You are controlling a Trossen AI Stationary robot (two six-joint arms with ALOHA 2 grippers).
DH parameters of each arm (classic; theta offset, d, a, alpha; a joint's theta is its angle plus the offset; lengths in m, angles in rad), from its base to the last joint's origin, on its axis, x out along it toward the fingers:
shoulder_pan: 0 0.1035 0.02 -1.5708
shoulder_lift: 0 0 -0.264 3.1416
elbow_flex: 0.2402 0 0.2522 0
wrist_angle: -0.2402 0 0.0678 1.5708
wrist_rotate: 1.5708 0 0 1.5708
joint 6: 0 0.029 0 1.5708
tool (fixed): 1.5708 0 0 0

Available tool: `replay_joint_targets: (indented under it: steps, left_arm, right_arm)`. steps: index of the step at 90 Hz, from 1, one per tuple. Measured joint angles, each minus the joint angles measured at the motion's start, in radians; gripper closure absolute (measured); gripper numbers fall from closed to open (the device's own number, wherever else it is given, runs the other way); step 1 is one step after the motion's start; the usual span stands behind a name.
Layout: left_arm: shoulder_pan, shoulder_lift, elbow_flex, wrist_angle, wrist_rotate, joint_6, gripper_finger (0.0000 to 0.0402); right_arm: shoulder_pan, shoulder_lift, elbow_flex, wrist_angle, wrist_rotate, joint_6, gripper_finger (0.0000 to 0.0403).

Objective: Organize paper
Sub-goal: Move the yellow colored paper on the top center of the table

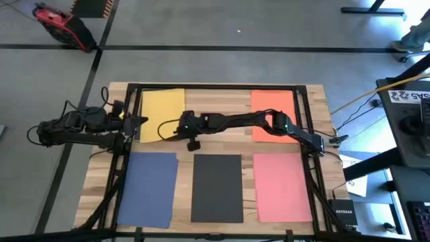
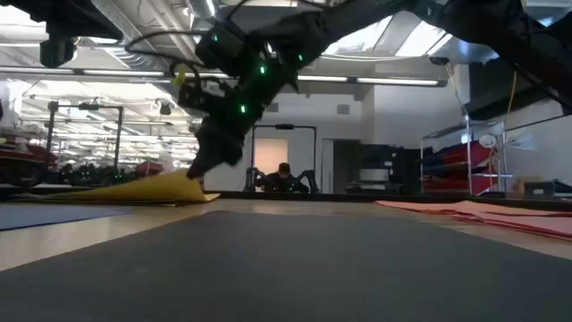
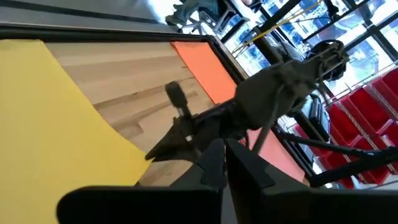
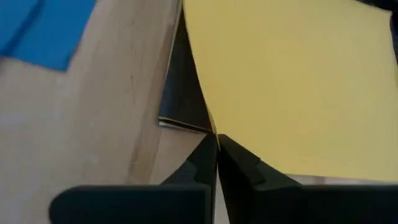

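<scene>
Six sheets of paper lie on the wooden table: yellow [image 1: 161, 107] far left with a black one under it, orange [image 1: 272, 111] far right, blue [image 1: 148, 188], dark grey [image 1: 216, 188] and pink [image 1: 282, 187] along the near side. My right gripper [image 1: 176, 128] reaches across the table and is shut on the yellow sheet [image 4: 292, 74] at its near right corner. My left gripper [image 1: 142, 122] is shut with nothing between its fingers. It stands at the yellow sheet's left edge and points toward the right gripper [image 3: 163, 149]. My right gripper pinches the yellow sheet's near right corner [image 4: 213, 127] between its two fingertips, a single layer. The fingers slant down at it from the table's right. That corner [image 2: 192, 182] is raised a little off the wood with black paper beneath, and the remainder of the sheet lies on the table.
A black frame [image 1: 215, 86] runs around the table's edges. Bare wood [image 1: 218, 111] shows between the yellow and orange sheets. A person [image 2: 284, 177] sits in the room beyond the far edge.
</scene>
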Motion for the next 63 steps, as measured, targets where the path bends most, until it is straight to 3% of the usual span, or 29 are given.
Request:
replay_joint_targets:
  steps: [24,35,63]
  left_arm:
    - [0.000,0.000,0.000,0.001,0.000,0.001,0.0402]
    - [0.000,0.000,0.000,0.001,0.000,0.004,0.0402]
    - [0.000,0.000,0.000,0.001,0.000,0.021,0.0402]
  right_arm:
    - [0.000,-0.001,0.264,-0.424,-0.053,0.280,0.0403]
    - [0.000,-0.010,0.294,-0.560,-0.053,0.354,0.0403]
    - [-0.006,-0.017,0.283,-0.847,-0.055,0.215,0.0403]
